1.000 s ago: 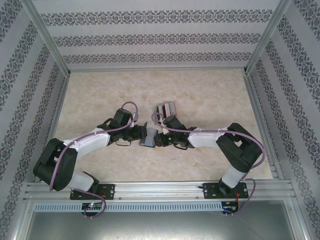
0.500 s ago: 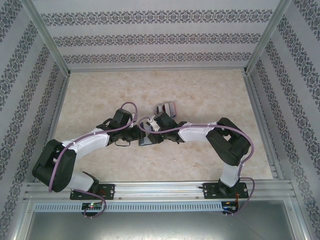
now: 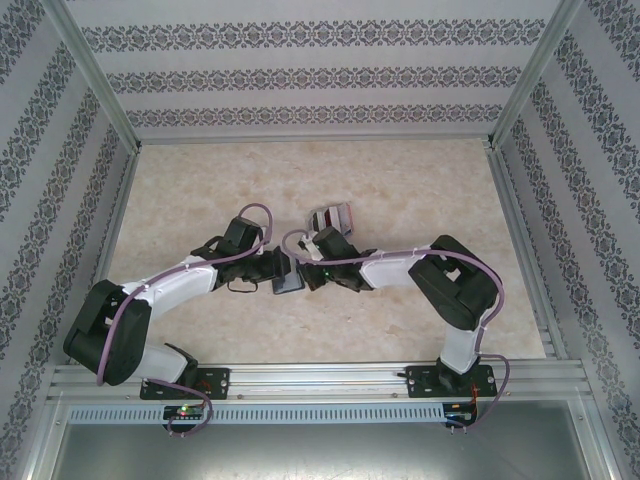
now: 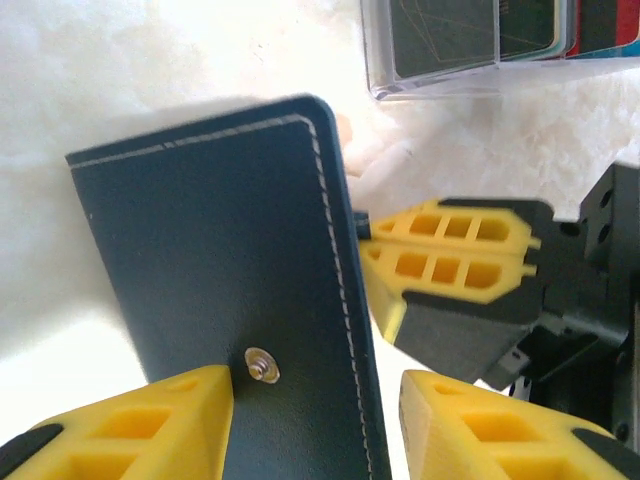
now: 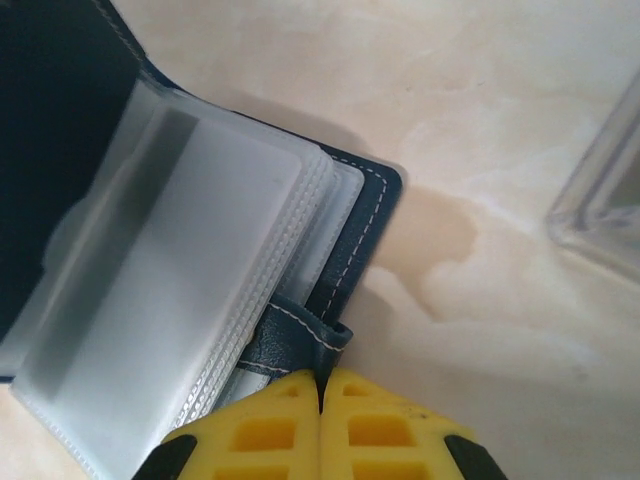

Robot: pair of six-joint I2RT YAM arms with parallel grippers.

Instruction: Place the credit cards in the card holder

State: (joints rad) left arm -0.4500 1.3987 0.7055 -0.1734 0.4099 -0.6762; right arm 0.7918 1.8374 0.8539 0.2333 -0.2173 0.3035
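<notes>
Top external: card holder [image 3: 287, 283] sits mid-worktop [image 3: 200, 180], sandwiched between left gripper [image 3: 268, 268] and right gripper [image 3: 312, 272], both arms reaching in toward it.

Left wrist: navy cover with snap button [image 4: 262, 363] lies between the left jaws. They stand apart, with a sliver of gap at one finger, so it reads as loose, not clamped. The holder's long axis runs away from these jaws, slightly tilted.

Right wrist: right jaws are closed tip to tip on the snap tab [image 5: 300, 338] at the holder's edge, looks like a pinch. The holder is folded open, sleeves [image 5: 170, 260] clear, no card visible in them.

Credit cards [image 4: 470, 35] are packed upright in a clear case [image 3: 333, 217], just beyond the holder and away from the arm bases, slightly toward the right arm's side. Dark faces, red and blue at one end. None is out yet.

Key relation: the cards lie behind the holder, and the right arm is nearer to them. Judgement: one arm must free itself to fetch a card while the other keeps the holder open. Can't tell if the holder rests flat or is lifted.
</notes>
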